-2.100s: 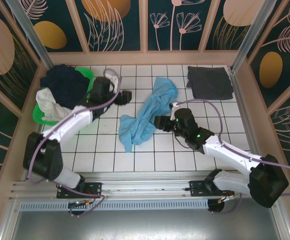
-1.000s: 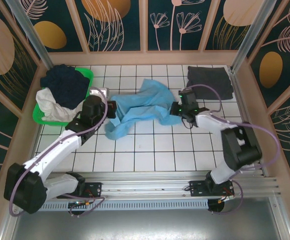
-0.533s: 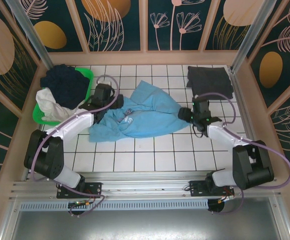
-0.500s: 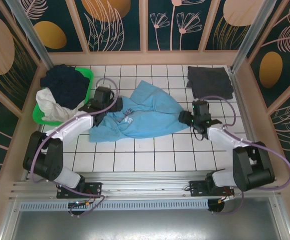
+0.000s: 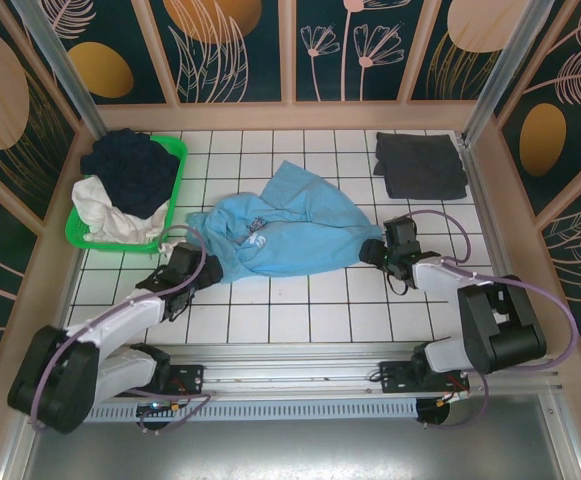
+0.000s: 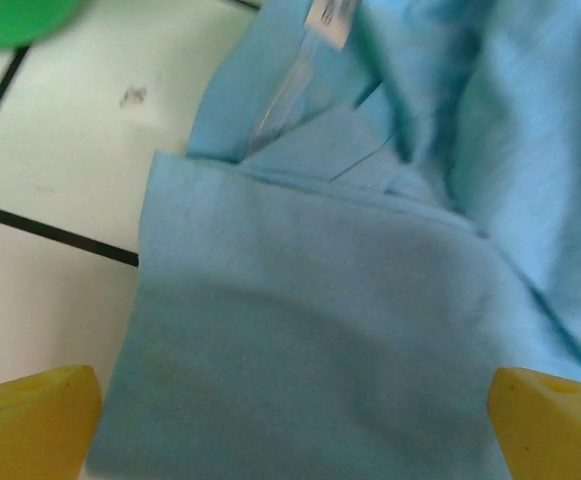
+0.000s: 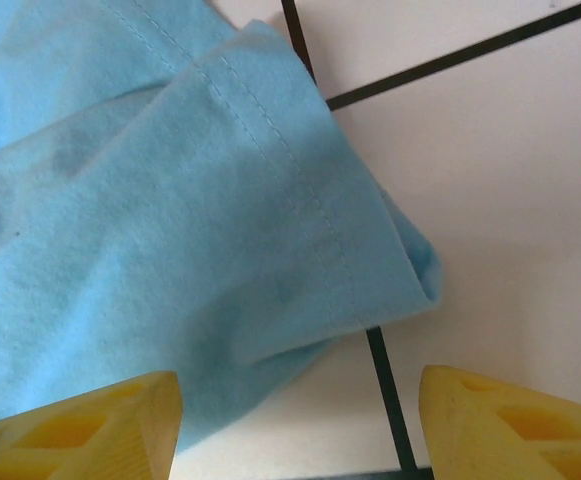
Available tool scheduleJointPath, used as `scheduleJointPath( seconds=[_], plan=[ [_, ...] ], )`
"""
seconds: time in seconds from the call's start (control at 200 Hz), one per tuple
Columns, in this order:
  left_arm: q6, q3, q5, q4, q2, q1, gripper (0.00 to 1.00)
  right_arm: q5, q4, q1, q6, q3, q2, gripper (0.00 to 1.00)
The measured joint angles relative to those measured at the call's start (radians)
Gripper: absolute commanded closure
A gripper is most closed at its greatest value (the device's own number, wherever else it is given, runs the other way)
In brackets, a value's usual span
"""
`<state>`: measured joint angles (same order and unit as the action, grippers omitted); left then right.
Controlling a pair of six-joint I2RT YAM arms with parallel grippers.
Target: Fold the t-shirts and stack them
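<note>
Cloth of the light blue t-shirt (image 5: 290, 235) lies spread on the tiled table (image 5: 300, 310), just right of the green basket (image 5: 178, 160). Its long axis runs straight away from the basket, and 1 hemmed sleeve points outward at the far end. The left gripper (image 6: 290, 430) sits over the basket-side end with its fingers (image 6: 30, 420) spread wide, grasping nothing. The right gripper (image 7: 300, 425) sits at the sleeve end, likewise parted and empty. 1 dark grey t-shirt (image 5: 420, 165) lies folded well right of the basket.
</note>
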<state>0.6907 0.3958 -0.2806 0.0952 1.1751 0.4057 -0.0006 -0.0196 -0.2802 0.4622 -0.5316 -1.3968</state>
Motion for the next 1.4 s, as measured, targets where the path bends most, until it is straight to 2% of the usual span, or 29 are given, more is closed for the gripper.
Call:
scheduleJointPath(
  seconds=[0.05,0.1,0.195,0.25,0.28,0.375,0.395,0.435,0.56,0.646,0.726,0.811,0.941,1.096,1.176,1.241,1.401],
  plan=[
    [0.003,0.023,-0.009,-0.005,0.072,0.000,0.05,0.003,-0.012,0.000,0.001,0.000,-0.021,0.38],
    [0.006,0.055,-0.019,-0.009,0.135,0.000,0.13,0.010,-0.020,0.001,0.004,-0.003,-0.033,0.40],
    [0.001,0.125,-0.039,-0.021,0.221,0.000,0.45,0.027,-0.020,0.005,0.012,-0.010,-0.047,0.49],
    [0.000,0.155,-0.043,-0.037,0.246,0.000,0.62,0.035,-0.009,0.010,0.013,-0.022,-0.061,0.58],
    [-0.002,0.166,-0.042,-0.043,0.251,0.000,0.69,0.040,-0.001,0.013,0.013,-0.029,-0.069,0.68],
    [-0.010,0.179,-0.038,-0.053,0.243,0.000,0.91,0.041,0.008,0.033,0.000,-0.043,-0.087,0.89],
    [-0.021,0.179,-0.035,-0.052,0.236,0.000,1.00,0.033,0.004,0.040,0.002,-0.043,-0.088,0.93],
    [-0.025,0.179,-0.026,-0.047,0.213,0.000,1.00,0.008,-0.021,0.051,-0.003,-0.043,-0.090,1.00],
    [-0.059,0.192,-0.004,-0.015,0.090,0.000,1.00,-0.048,-0.063,0.053,-0.011,-0.051,-0.099,1.00],
    [-0.082,0.235,0.010,0.020,-0.021,0.000,1.00,-0.058,-0.038,0.054,-0.013,-0.067,-0.049,1.00],
    [-0.106,0.300,0.019,0.054,-0.107,0.000,1.00,-0.060,0.006,0.053,-0.016,-0.085,0.059,1.00],
    [-0.136,0.386,0.028,0.100,-0.188,0.000,1.00,-0.050,0.086,0.053,-0.019,-0.126,0.238,1.00],
    [-0.178,0.524,0.034,0.173,-0.273,0.000,1.00,-0.029,0.216,0.052,-0.029,-0.270,0.478,1.00],
    [-0.228,0.687,0.037,0.206,-0.306,0.000,1.00,-0.024,0.306,0.052,-0.045,-0.456,0.599,1.00],
    [-0.243,0.724,0.037,0.175,-0.288,0.000,1.00,-0.022,0.314,0.052,-0.058,-0.522,0.584,1.00],
    [-0.257,0.758,0.037,0.150,-0.229,0.000,1.00,-0.016,0.314,0.052,-0.069,-0.576,0.513,1.00],
    [-0.327,0.972,0.030,0.135,0.095,0.000,1.00,-0.017,0.316,0.076,-0.109,-0.799,0.154,1.00]
  ],
)
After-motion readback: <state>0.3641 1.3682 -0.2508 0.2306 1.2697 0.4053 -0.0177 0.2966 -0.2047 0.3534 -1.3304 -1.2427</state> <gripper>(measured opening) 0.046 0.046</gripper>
